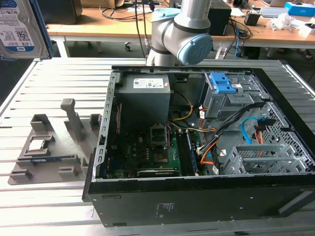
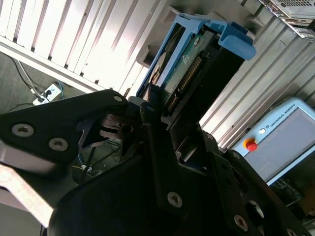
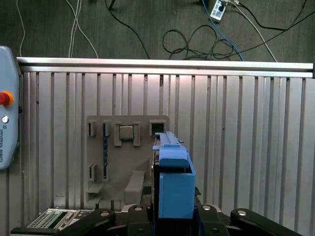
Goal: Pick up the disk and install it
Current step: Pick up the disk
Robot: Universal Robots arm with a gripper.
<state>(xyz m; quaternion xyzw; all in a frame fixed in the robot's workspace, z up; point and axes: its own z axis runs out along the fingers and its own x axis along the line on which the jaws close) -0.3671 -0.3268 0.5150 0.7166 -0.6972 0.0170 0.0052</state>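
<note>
Half done: black claw (image 2: pixel 155 112) grips the flat silver blue-railed disk (image 2: pixel 189 69) aloft; fitting into the open computer case (image 1: pixel 197 196) remains.

Clamps the disk (image 3: pixel 174 189) between the gripper's (image 3: pixel 174 217) black fingers (image 2: pixel 150 125), with the grey arm (image 1: pixel 182 34) folded at its blue-capped joint.
</note>
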